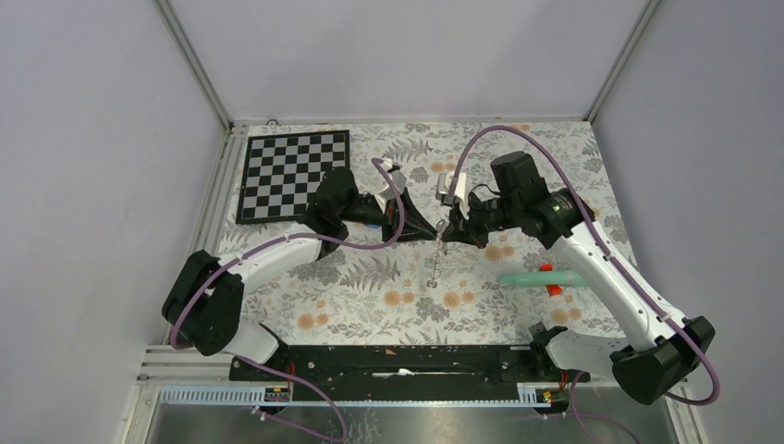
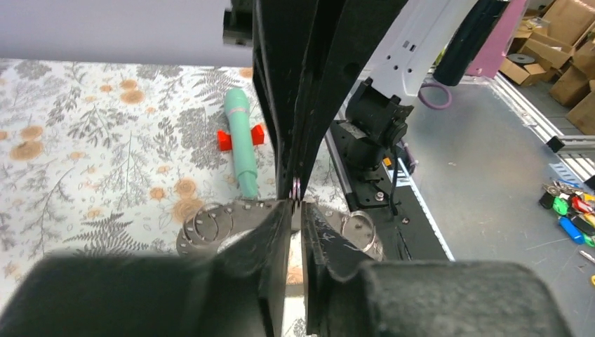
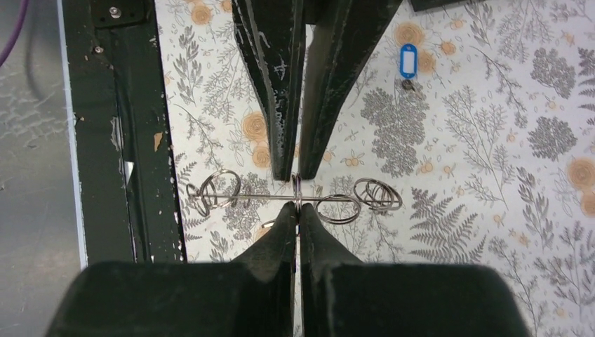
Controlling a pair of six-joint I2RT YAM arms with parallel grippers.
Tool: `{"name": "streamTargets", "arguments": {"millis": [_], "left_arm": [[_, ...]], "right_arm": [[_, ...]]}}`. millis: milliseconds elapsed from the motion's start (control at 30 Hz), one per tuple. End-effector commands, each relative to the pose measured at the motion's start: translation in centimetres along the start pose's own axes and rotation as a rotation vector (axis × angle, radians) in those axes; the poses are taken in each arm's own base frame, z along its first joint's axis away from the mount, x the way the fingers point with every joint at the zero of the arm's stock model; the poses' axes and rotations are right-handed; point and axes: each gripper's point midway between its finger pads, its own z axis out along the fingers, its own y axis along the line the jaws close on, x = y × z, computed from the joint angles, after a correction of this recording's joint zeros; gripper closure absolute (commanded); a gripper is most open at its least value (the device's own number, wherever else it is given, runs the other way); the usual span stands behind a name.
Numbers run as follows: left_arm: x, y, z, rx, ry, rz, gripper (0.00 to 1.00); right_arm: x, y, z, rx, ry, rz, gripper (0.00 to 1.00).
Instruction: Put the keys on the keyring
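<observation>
Flowered cloth (image 1: pixel 370 305) lies under everything, and near its middle my two claws meet tip to tip at the keyring (image 3: pixel 297 184). I see that ring edge-on, a thin sliver of metal between the four fingertips. My right claw (image 3: pixel 297 206) is pressed together on it, with no gap showing beside the metal. My left claw (image 2: pixel 297 205) comes at it from the other side. A narrow slit shows between its tips and the ring sits in that slit, but I cannot tell whether those fingers press it or only flank it. Just behind the pinch runs a thin wire rod (image 3: pixel 259 196) with round loops along it, one toward the rail (image 3: pixel 119 140) and two on the other side. It hangs from the ring, clear of the cloth. The blue key (image 3: pixel 408 60) lies flat on the cloth, well apart from the ring, past my left fingers. Farther off on my right lies the teal stick (image 1: pixel 541 277) with a red piece (image 1: pixel 553 289) touching it, and the board (image 1: pixel 291 174) sits in the far left corner
</observation>
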Motion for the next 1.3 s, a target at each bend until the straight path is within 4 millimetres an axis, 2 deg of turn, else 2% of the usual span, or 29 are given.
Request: {"name": "streamTargets", "arguments": {"millis": [0, 67, 200, 400, 667, 833, 1033, 1267], "left_arm": [[-0.2, 1.8, -0.9, -0.077, 0.080, 0.108, 0.76], [-0.5, 2.1, -0.9, -0.086, 0.093, 0.128, 0.67], [-0.7, 2.5, -0.7, -0.083, 0.102, 0.141, 0.57], [-0.8, 2.1, 0.4, -0.040, 0.092, 0.132, 0.53], [-0.4, 1.8, 2.0, -0.001, 0.051, 0.075, 0.51], [-0.5, 2.0, 2.4, 0.005, 0.036, 0.066, 0.54], [-0.5, 1.8, 2.4, 0.011, 0.036, 0.066, 0.70], [-0.1, 1.5, 2.4, 0.024, 0.041, 0.057, 0.80]], "right_arm": [[-0.6, -0.6, -2.0, 0.047, 0.080, -0.020, 1.00], [0.1, -0.8, -1.9, 0.051, 0.123, -0.003, 1.00], [0.8, -1.2, -1.7, 0.060, 0.179, 0.019, 1.00], [1.1, -1.5, -1.5, 0.062, 0.254, 0.031, 1.00], [0.8, -1.3, -1.2, 0.050, 0.258, 0.034, 1.00], [0.9, -1.1, -0.9, 0.039, 0.253, 0.039, 1.00], [1.1, -1.1, -0.7, 0.037, 0.250, 0.039, 1.00], [1.3, -1.0, -0.6, 0.037, 0.249, 0.040, 1.00]]}}
